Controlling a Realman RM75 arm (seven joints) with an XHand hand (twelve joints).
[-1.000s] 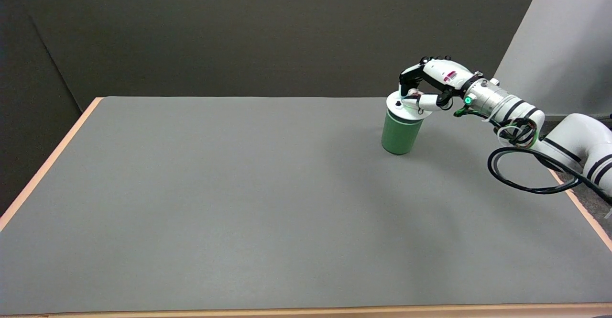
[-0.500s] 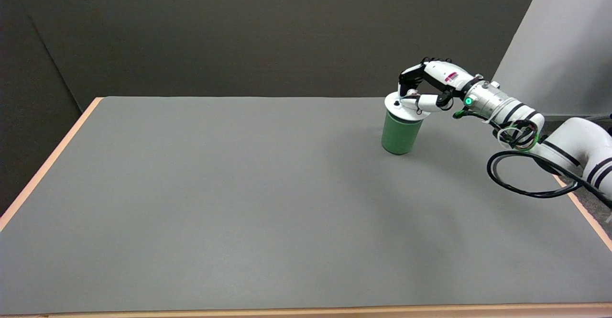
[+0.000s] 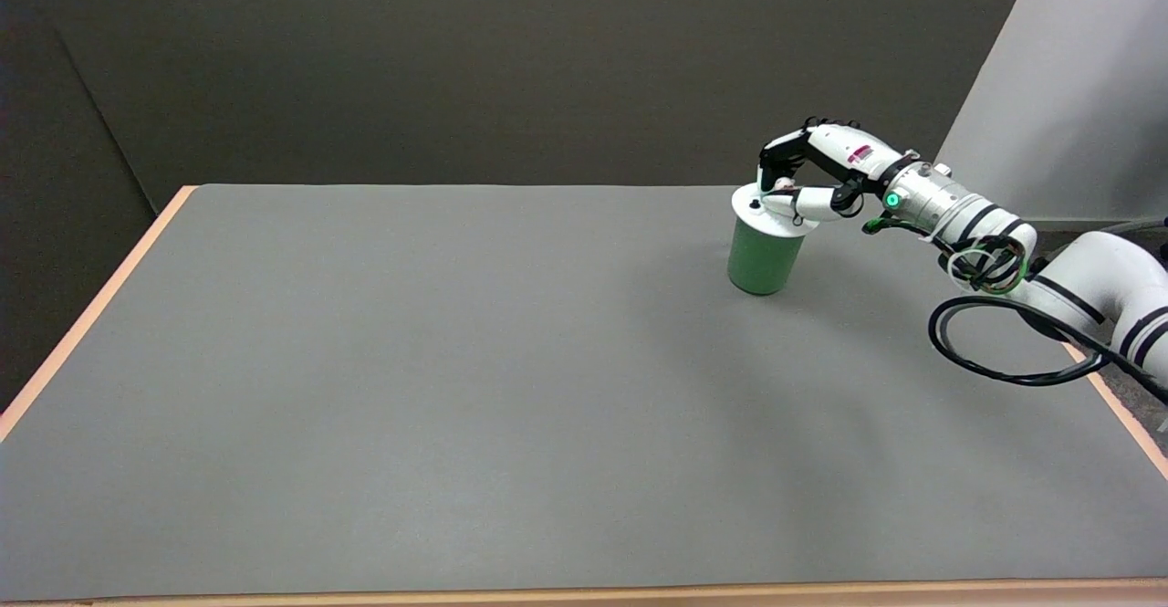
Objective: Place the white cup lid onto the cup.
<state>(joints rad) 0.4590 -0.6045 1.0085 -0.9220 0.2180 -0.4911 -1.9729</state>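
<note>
**White lid on the green cup, right hand pinching it**

The white cup lid (image 3: 765,208) sits on top of the green cup (image 3: 763,263) in the upper right of the frame. A small dark hole shows on the lid's left part. Whether its rim is pressed fully down all round cannot be told from this angle. The cup stands upright on the grey table (image 3: 456,388), near the table's far edge and well in from its right edge.

The right hand (image 3: 815,172) reaches in from the right and holds the lid from its right side: dark fingers (image 3: 771,158) curve down onto the lid's top from above, while the white thumb lies across its top, so the lid is pinched between them. The right arm (image 3: 1086,283) trails away toward the right edge of the frame, with a green light glowing at the wrist and a loop of black cable (image 3: 1004,351) hanging under the forearm above the table's right border.

Behind the table runs a dark wall, with a paler panel in the upper right corner.
</note>
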